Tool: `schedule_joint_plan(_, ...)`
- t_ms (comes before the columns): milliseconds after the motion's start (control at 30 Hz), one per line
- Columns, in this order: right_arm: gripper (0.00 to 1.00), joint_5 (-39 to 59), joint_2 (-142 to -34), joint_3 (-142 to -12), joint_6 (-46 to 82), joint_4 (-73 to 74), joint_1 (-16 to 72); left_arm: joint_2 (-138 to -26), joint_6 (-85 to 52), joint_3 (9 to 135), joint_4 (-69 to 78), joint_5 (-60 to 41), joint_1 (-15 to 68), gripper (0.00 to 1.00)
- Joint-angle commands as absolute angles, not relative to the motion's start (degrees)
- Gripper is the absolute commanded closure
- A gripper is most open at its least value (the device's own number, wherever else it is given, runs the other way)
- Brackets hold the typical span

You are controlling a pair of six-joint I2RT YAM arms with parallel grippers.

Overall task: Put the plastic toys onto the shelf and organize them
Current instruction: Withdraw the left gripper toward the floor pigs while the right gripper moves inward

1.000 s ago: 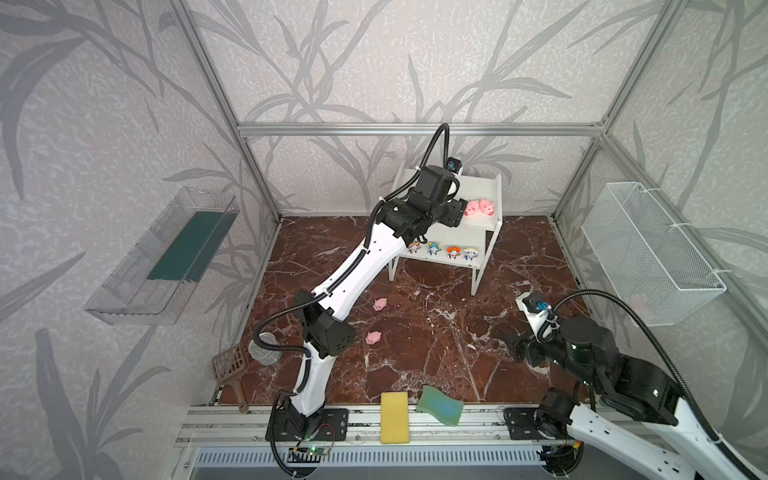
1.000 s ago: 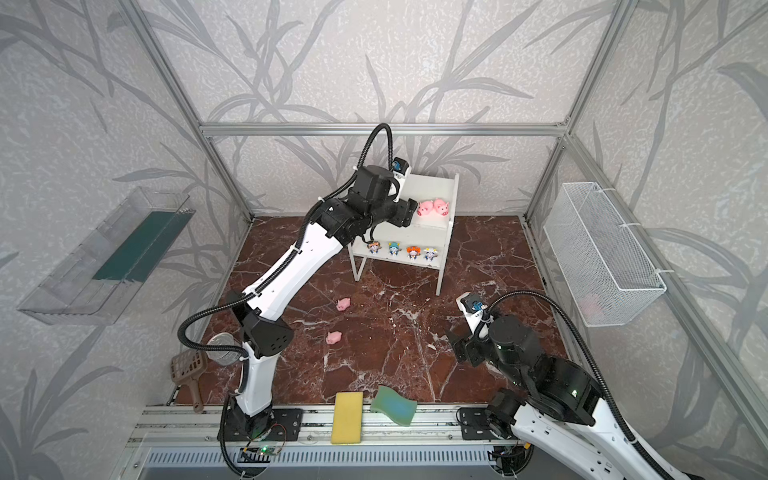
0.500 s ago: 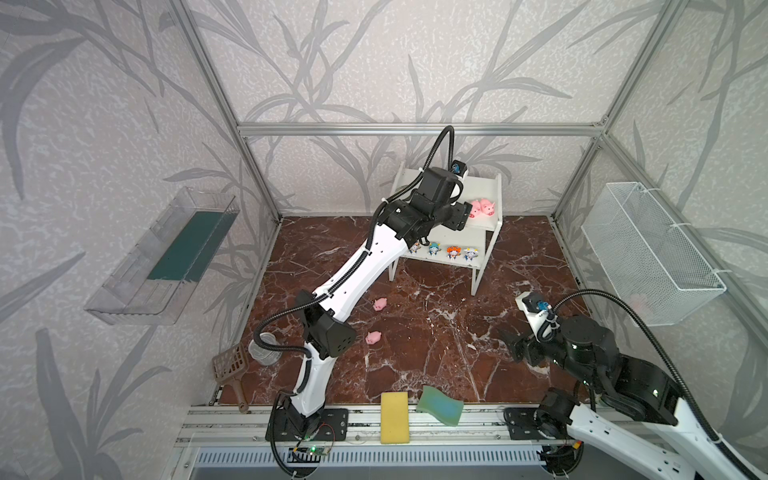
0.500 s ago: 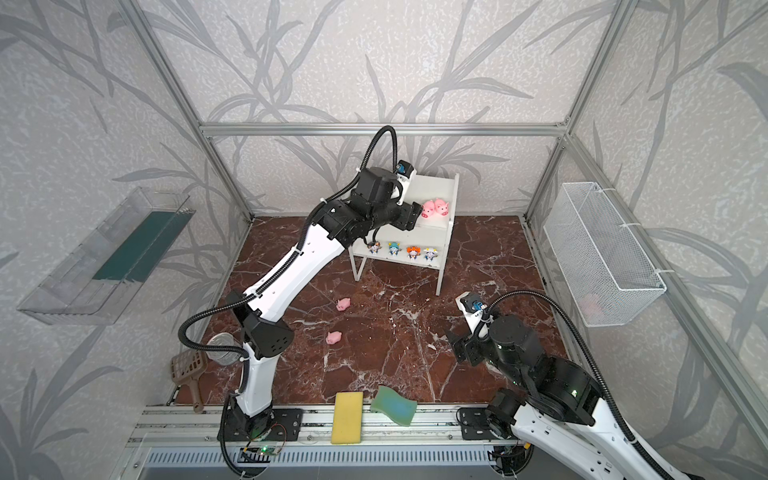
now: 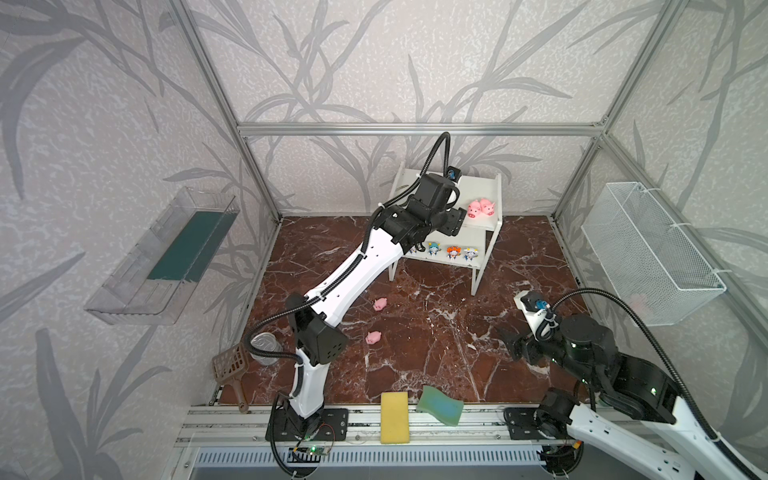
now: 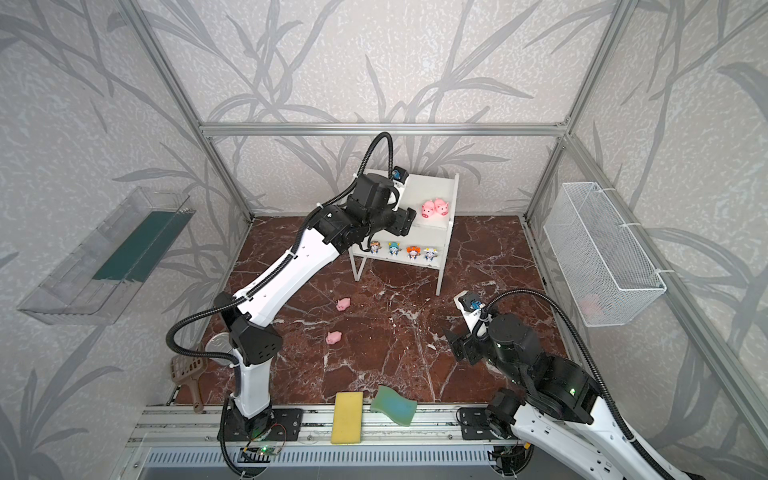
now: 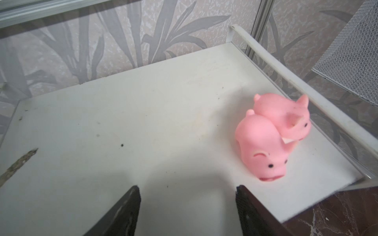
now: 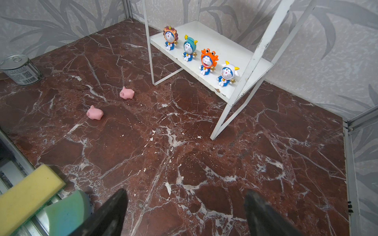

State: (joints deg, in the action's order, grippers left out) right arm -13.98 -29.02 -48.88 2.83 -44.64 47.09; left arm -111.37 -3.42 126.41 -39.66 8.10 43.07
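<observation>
Pink plastic pig (image 5: pixel 380 304) and a second pink pig (image 5: pixel 373 337) lie apart on the red marble floor (image 5: pixel 415 332), left of the small white two-tier shelf (image 5: pixel 497 195). The left gripper (image 7: pixel 188 189) hangs over its top board, jaws spread and empty, near two touching pink pigs (image 5: pixel 474 209). Four big-headed cartoon figurines (image 5: pixel 453 252) line the lower board. Far right, the right gripper (image 8: pixel 185 193) hovers above the floor, jaws wide, holding nothing.

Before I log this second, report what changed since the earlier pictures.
The left gripper, open and empty, edged toward the two pigs on the top board of the shelf, then eased back slightly. Nothing was gripped or released. The right gripper, the two floor pigs and the four figurines stayed put.
</observation>
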Motion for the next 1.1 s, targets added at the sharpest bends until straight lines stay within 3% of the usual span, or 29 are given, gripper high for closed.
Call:
schedule_joint_plan(0, 0.1, -11.68, -30.56, -50.52, 1.23, -41.17, 47.27, -103.76, -1.9, 121.32, -35.88, 11.8, 43.1, 0.23)
schedule_joint_plan(400, 0.1, 1.09, -38.16, -48.83, 1.58, -32.55, 48.28, -76.74, -1.66, 91.77, -33.93, 15.65, 43.07, 0.13)
schedule_joint_plan(667, 0.1, 0.37, -46.27, -43.09, 3.62, -20.85, 55.66, -57.86, -11.36, 65.81, -36.22, 15.82, 43.07, 0.12)
schedule_joint_plan(1067, 0.11, 1.22, -57.06, -41.07, 5.05, -12.42, 60.29, -52.95, -27.69, 37.72, -29.31, 6.69, 43.0, 0.12)
